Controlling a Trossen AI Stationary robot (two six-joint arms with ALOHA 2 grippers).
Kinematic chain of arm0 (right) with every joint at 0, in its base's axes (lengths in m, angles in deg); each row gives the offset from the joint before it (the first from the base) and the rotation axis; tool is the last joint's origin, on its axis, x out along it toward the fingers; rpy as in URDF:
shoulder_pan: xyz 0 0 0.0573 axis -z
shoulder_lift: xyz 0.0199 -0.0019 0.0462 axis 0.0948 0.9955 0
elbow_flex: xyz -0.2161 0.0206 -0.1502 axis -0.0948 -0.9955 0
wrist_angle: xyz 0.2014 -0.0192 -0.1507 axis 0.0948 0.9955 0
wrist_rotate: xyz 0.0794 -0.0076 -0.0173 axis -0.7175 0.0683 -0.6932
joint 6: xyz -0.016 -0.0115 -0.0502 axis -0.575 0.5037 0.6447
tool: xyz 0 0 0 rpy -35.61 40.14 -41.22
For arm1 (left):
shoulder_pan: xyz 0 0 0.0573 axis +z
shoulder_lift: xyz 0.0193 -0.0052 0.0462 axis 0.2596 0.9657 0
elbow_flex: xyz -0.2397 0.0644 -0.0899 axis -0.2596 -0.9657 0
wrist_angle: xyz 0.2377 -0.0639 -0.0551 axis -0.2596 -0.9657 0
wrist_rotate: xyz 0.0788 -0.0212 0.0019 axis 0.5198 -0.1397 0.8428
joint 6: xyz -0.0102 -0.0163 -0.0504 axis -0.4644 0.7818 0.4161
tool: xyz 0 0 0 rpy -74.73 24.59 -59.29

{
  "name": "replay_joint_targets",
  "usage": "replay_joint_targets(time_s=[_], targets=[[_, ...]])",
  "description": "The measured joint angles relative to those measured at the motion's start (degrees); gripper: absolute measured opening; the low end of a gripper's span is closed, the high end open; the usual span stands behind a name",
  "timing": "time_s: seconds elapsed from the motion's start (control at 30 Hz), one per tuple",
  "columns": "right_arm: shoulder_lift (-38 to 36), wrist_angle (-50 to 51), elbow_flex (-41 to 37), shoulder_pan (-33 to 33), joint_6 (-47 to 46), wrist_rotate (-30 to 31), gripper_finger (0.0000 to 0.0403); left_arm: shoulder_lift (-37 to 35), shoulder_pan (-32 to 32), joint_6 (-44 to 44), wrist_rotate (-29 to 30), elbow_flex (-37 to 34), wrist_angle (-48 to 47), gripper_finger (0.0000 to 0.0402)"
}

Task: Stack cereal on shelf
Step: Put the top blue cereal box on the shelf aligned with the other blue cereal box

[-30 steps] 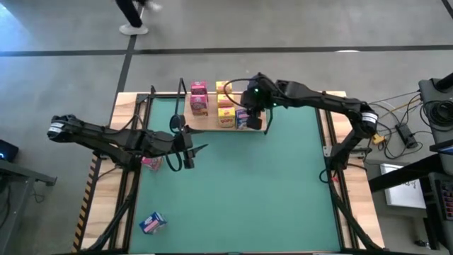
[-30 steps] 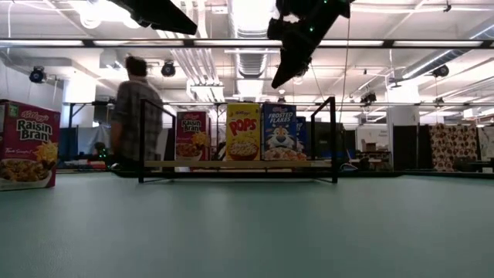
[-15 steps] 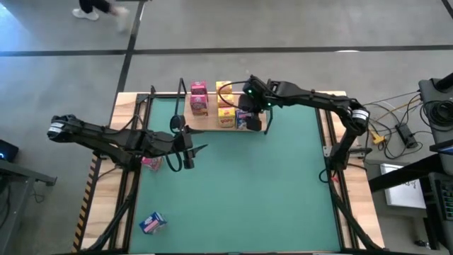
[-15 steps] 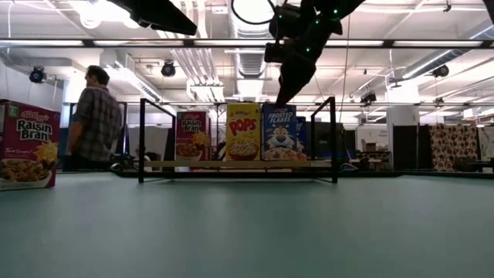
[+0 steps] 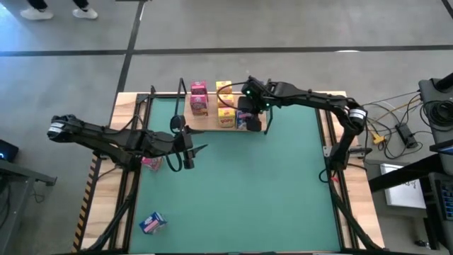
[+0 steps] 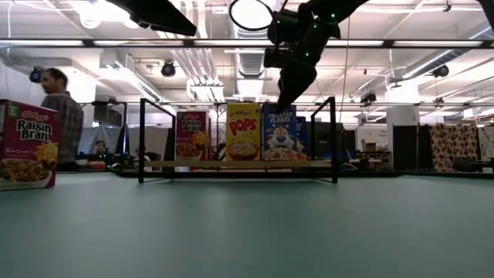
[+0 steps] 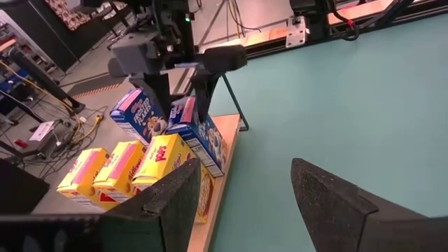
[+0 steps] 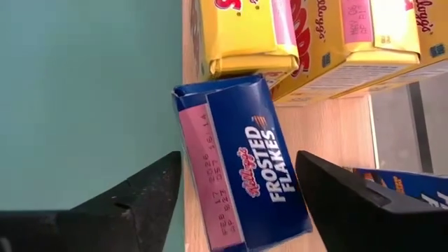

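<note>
Cereal boxes stand on the shelf (image 5: 212, 122), the right gripper (image 5: 245, 108) spread open over the blue box (image 8: 241, 168), while the left gripper (image 5: 185, 147) hovers open above the mat (image 5: 248, 191).

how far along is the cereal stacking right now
Mostly done, it seems. Pink, yellow and blue boxes already stand on the shelf. In hand: the right gripper hangs open over the front Frosted Flakes box, which stands on the board, apparently about to be gripped. Left: a Raisin Bran box by the left gripper, which is open and empty, and a box lying near the mat's front left corner.
</note>
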Motion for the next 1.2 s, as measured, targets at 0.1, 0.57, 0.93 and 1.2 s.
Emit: replay_joint_targets(time_s=[0.1,0.57,0.93,1.2], targets=[[-0.2,0.1,0.0,0.0,0.0,-0.2,0.0244,0.0,0.0,0.0,0.0,-0.1,0.0,0.0206],[-0.2,0.6,0.0,0.0,0.8,-0.2,0.0175,0.0,0.0,0.0,0.0,-0.1,0.0,0.0206],[-0.6,2.1,0.3,2.7,2.0,3.3,0.0164,0.0,0.0,0.0,0.0,-0.2,0.0,0.0206],[-0.6,2.7,1.3,7.7,3.4,3.5,0.0162,0.0,0.0,0.0,0.0,-0.2,0.0,0.0206]])
